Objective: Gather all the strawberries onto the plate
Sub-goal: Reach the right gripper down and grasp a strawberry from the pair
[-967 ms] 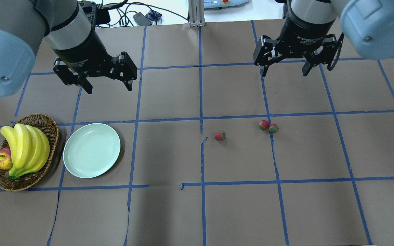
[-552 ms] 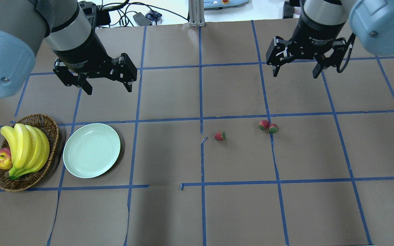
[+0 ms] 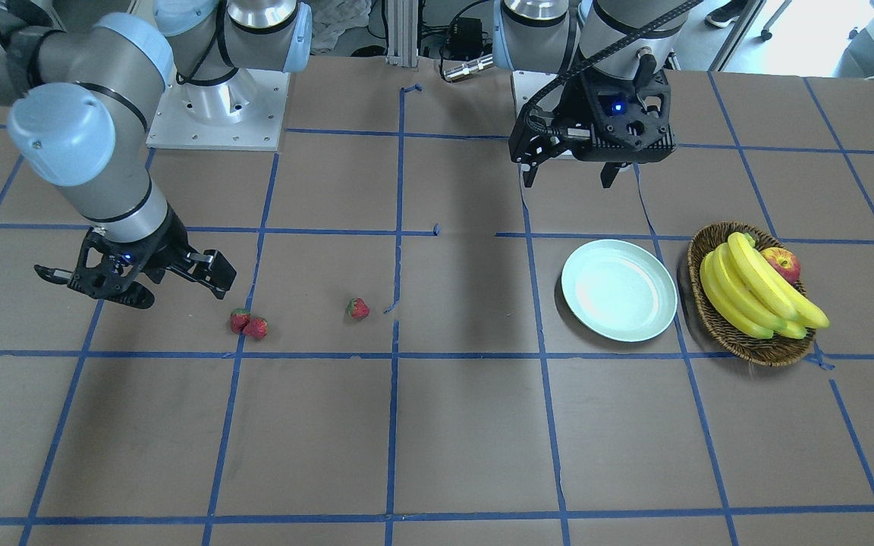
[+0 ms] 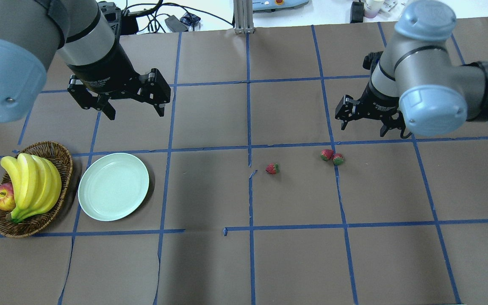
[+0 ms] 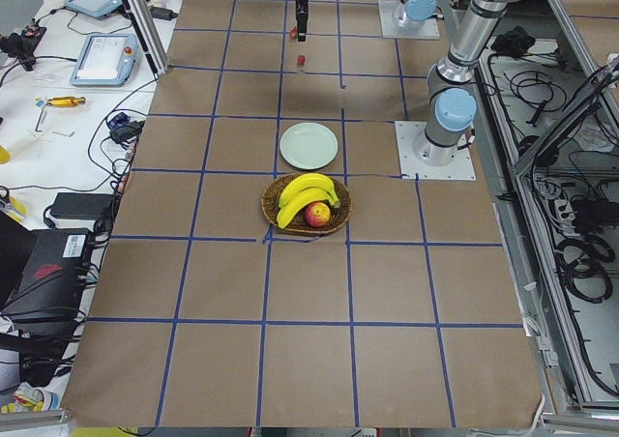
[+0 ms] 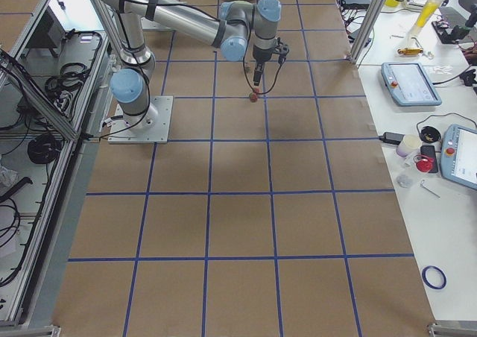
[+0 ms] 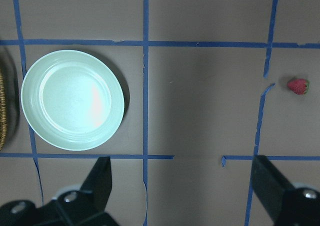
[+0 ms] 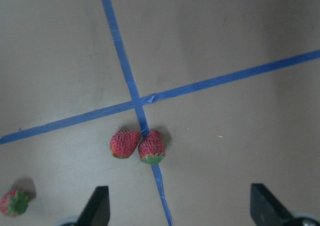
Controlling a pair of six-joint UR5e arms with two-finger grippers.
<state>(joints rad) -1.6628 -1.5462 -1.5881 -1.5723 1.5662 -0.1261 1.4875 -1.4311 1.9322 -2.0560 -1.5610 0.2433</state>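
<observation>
Nothing is collected yet. The plate [image 4: 113, 186] holds no fruit, and all three strawberries [image 4: 272, 168] lie on the table [image 4: 210, 262] well apart from it: a touching pair [image 4: 328, 155] and a single one between pair and plate. My right gripper [image 4: 363, 129] hangs wide open, empty, near the pair. My left gripper [image 4: 136, 113] hovers equally spread, empty, near the plate.
</observation>
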